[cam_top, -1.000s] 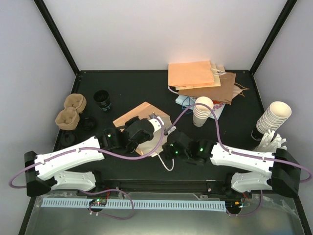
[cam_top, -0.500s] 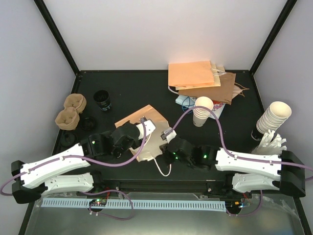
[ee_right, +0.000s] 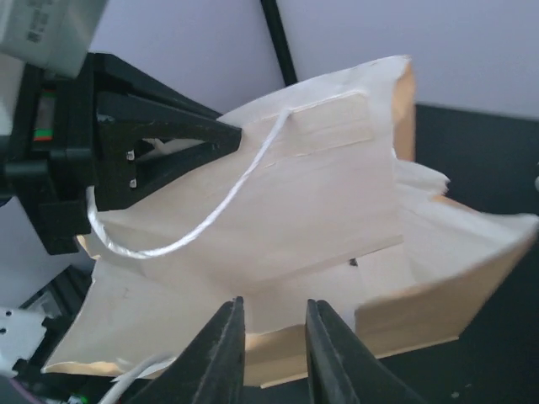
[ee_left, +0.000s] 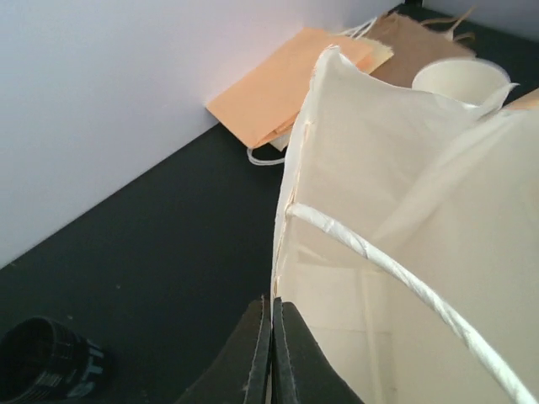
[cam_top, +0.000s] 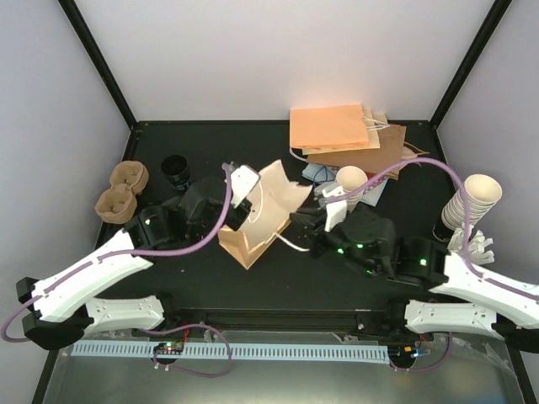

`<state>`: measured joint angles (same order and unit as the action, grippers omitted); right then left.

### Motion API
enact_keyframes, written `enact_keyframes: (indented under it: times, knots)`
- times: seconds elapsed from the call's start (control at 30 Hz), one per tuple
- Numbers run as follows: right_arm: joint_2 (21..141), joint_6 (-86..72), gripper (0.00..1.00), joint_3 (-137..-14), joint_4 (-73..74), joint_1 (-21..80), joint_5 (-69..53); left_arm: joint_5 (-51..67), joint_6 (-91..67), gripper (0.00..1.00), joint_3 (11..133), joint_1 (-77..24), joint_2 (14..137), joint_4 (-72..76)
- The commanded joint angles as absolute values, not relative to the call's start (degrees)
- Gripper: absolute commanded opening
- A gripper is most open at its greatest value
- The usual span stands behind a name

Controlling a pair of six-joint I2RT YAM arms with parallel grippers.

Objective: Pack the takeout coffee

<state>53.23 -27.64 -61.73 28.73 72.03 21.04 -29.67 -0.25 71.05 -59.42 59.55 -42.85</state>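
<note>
A tan paper bag (cam_top: 268, 210) with white string handles stands tilted in mid-table, mouth facing right. My left gripper (cam_top: 237, 212) is shut on the bag's rim, and the jaws pinch the paper edge in the left wrist view (ee_left: 271, 337). The bag's pale inside (ee_left: 396, 219) fills the right half of that view. My right gripper (cam_top: 301, 227) is open at the bag's mouth, its fingers (ee_right: 226, 353) apart just before the inner wall (ee_right: 295, 202). No white cup with a black lid shows clearly.
Flat paper bags (cam_top: 333, 128) lie at the back. A stack of lidless white cups (cam_top: 349, 190) stands right of the bag, another (cam_top: 472, 202) at the far right. Brown carrier trays (cam_top: 122, 189) sit at the left. A black round object (cam_top: 176, 171) stands behind the left arm.
The bag was held up partly open between my grippers; it is now lifted higher, tilted upright and opened wider. My left gripper has risen and moved back with its rim. My right gripper has moved right to the bag's mouth.
</note>
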Motion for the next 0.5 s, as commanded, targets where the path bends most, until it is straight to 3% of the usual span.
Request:
enact_keyframes:
  times: [0.0,0.1,0.47]
  knots:
    - [47.73,-26.28,0.27,-63.96,33.97,72.42,28.36,-22.79,-9.69,0.03,81.18,-56.77,64.63,-50.28]
    - [43.66,-26.50,0.36,-62.39,34.71,72.41,32.67,-18.75,-16.15,0.03,85.95,-54.90,68.60,-54.62]
    - [36.06,-34.04,0.42,-58.94,44.00,72.32,44.04,-4.64,-29.99,0.01,84.68,-47.66,72.36,-48.43]
